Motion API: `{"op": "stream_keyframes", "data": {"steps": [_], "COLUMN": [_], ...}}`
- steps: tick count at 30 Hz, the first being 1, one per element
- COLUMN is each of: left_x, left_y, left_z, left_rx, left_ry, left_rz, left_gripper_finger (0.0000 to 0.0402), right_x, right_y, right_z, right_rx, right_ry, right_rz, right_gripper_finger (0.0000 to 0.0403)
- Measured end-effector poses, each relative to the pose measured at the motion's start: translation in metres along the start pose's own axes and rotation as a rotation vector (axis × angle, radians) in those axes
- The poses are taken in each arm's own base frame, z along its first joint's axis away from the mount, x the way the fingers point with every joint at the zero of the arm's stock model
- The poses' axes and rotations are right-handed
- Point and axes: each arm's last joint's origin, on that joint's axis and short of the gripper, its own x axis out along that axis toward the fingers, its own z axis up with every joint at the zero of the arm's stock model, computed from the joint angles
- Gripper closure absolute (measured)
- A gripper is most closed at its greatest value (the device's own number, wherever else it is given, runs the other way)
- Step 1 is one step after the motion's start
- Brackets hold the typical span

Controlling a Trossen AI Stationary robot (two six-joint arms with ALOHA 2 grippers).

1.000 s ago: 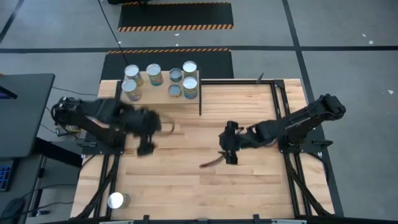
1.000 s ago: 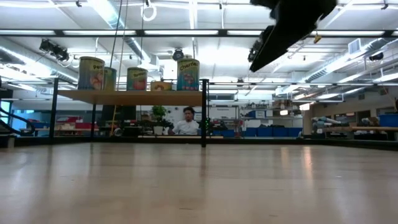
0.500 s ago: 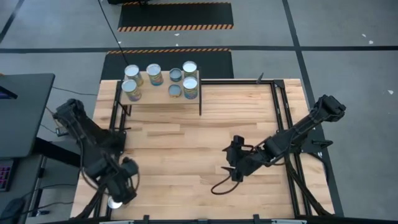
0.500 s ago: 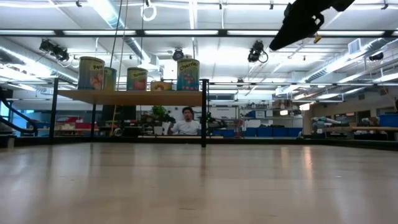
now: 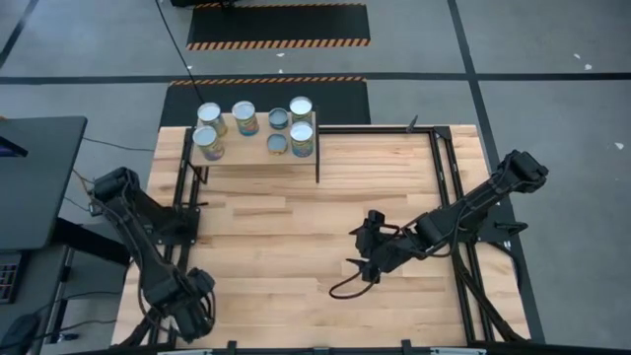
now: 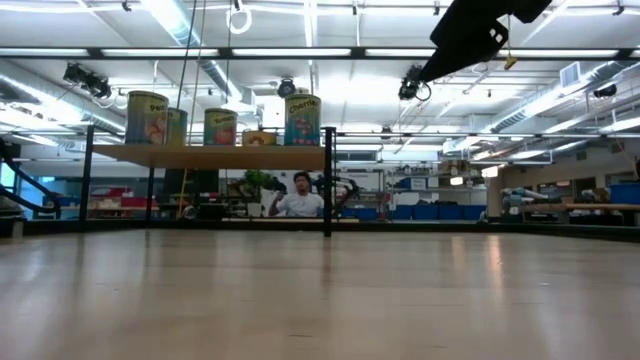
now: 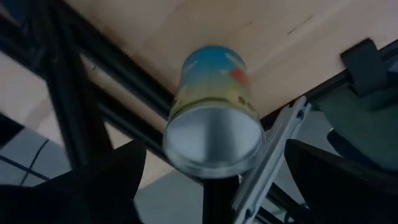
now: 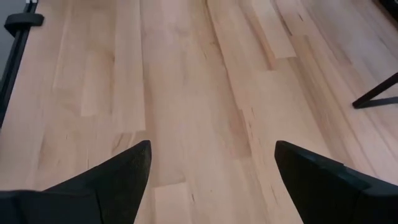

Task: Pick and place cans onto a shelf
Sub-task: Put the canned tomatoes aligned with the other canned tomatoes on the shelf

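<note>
**Operator:** My left gripper [image 5: 189, 314] has finished its swing. A second ago it was up near the shelf [image 5: 254, 146]; half a second ago it had dropped to the table's near left corner, and now it sits right over the spot where the lone can [image 7: 213, 129] stood, so the high view no longer shows that can at all.

**Observer:** Where do you see it, then?

**Operator:** Only in my left wrist view. It stands upright on the tabletop [image 5: 296, 247] at the very edge, beside the black frame rails [image 7: 109, 78]. Its long axis is vertical, silver top facing straight up into the wrist camera, with the blue and yellow label below.

**Observer:** Fingers?

**Operator:** Spread wide, one on each side of the can, not touching it. My right gripper [image 5: 367, 258] has drifted slightly back toward the table's middle since half a second ago. Its fingers are also spread wide, with only bare boards between them.

**Observer:** And the shelf?

**Operator:** Unchanged. Seven cans [image 5: 258, 128] stand upright on it at the far left corner, tops up, all as before.
</note>
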Motion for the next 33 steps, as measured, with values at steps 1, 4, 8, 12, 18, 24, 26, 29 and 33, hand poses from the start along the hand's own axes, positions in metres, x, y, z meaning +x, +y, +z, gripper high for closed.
{"op": "stream_keyframes", "data": {"steps": [1,4,8,12,18,24,26,29,33], "left_x": [0.003,0.014,0.025,0.029,0.029,0.036,0.041,0.046,0.047], "left_y": [-0.002,-0.01,-0.011,-0.007,-0.008,-0.004,-0.003,-0.004,-0.005], "left_z": [0.0,0.001,0.003,0.001,0.001,0.002,0.003,0.005,0.005], "left_rx": [0.01,0.062,0.082,0.082,0.11,0.102,0.094,0.103,0.114], "left_ry": [-0.001,0.0,0.022,0.045,0.058,0.064,0.085,0.094,0.084], "left_rz": [0.007,0.016,0.099,0.174,0.159,0.179,0.18,0.155,0.139], "left_gripper_finger": [0.0012,0.0012,0.0012,0.0012,0.0012,0.0012,0.0012,0.0012,0.0013], "right_x": [0.001,0.002,0.003,0.002,0.002,0.003,0.002,0.002,0.002], "right_y": [-0.001,-0.003,-0.004,-0.004,-0.003,-0.003,-0.003,-0.002,-0.002], "right_z": [0.001,0.001,0.002,0.003,0.003,0.003,0.003,0.003,0.003], "right_rx": [0.004,0.009,0.022,0.024,0.017,0.017,0.018,0.018,0.019], "right_ry": [0.001,0.002,-0.001,-0.007,0.002,0.002,0.004,0.01,0.013], "right_rz": [-0.001,-0.002,-0.004,0.002,0.019,0.019,0.022,0.034,0.043], "right_gripper_finger": [0.0054,0.0054,0.0054,0.0054,0.0054,0.0054,0.0054,0.0054,0.0054]}}
